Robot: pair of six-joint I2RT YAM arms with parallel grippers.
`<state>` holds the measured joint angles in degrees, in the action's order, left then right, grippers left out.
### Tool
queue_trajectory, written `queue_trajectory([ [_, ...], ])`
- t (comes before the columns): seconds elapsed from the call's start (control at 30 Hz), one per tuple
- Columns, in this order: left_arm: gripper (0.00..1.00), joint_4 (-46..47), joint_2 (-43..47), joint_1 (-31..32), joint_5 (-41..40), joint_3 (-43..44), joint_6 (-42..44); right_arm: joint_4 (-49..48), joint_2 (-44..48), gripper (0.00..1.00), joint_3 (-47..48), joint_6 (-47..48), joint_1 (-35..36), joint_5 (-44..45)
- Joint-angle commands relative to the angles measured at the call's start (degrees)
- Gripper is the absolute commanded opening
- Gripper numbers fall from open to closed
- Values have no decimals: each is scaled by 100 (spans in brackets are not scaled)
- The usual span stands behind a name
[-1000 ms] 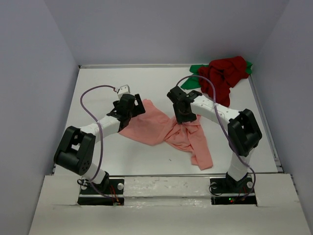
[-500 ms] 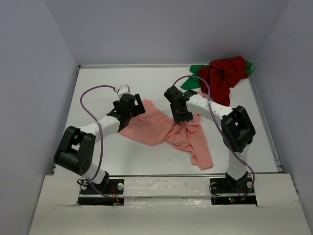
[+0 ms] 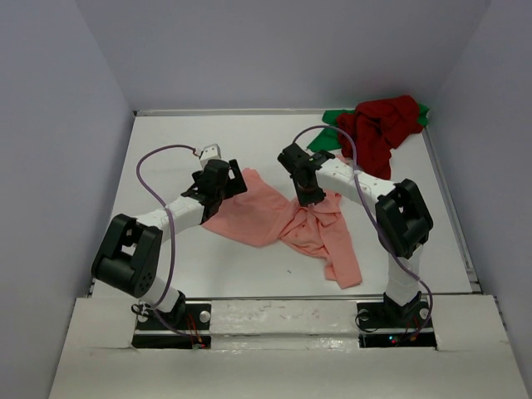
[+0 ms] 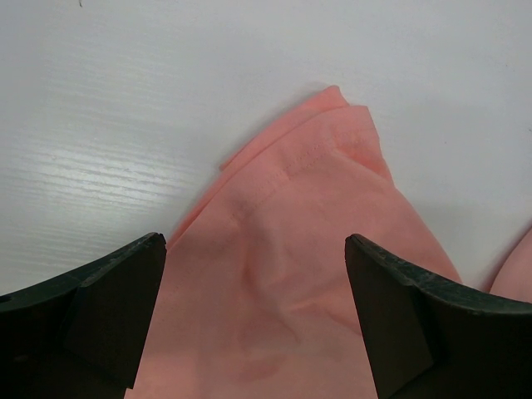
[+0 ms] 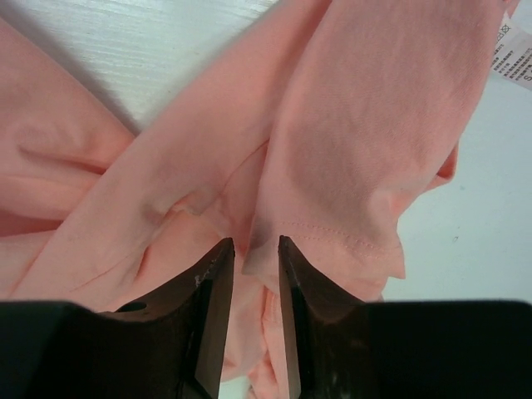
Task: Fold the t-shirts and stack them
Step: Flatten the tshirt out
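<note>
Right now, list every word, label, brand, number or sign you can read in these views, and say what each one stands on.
White tag at the edge of the salmon-pink shirt, right wrist view: small printed lines and what look like care symbols, too small and blurred to read.
Everywhere else in the three views: no readable text.
</note>
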<state>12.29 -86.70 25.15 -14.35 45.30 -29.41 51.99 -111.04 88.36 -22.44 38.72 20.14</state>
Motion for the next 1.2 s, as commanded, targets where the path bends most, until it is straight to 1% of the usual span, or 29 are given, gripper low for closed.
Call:
queue_trajectory([
  [0.0, 98, 115, 135, 17, -15, 5, 23, -13, -14, 36, 200, 11, 48, 113],
  [0.07, 98, 115, 127, 25, -6, 5, 14, -13, -23, 38, 164, 2, 48, 113],
  [0.2, 98, 115, 127, 17, -6, 5, 23, -39, -49, 39, 77, -6, 48, 95],
  [0.6, 98, 98, 144, 25, -15, 5, 40, -92, -260, 37, 15, -6, 48, 95],
  [0.67, 98, 98, 144, 25, -6, 5, 40, -75, -269, 32, 6, -24, 48, 121],
  [0.7, 98, 98, 144, 17, -6, 14, 32, -75, -260, 19, -3, -41, 48, 130],
  [0.77, 98, 98, 162, 25, -6, 5, 32, -31, -225, 0, 6, -85, 48, 192],
  [0.97, 98, 106, 162, 25, 2, 5, 32, 127, 74, 0, 138, -77, 48, 218],
  [1.07, 98, 115, 162, 25, 37, 5, 40, 302, 249, 0, 427, 2, 48, 218],
  [1.17, 98, 141, 153, 25, 99, 5, 32, 443, 311, 0, 945, 160, 48, 17],
])
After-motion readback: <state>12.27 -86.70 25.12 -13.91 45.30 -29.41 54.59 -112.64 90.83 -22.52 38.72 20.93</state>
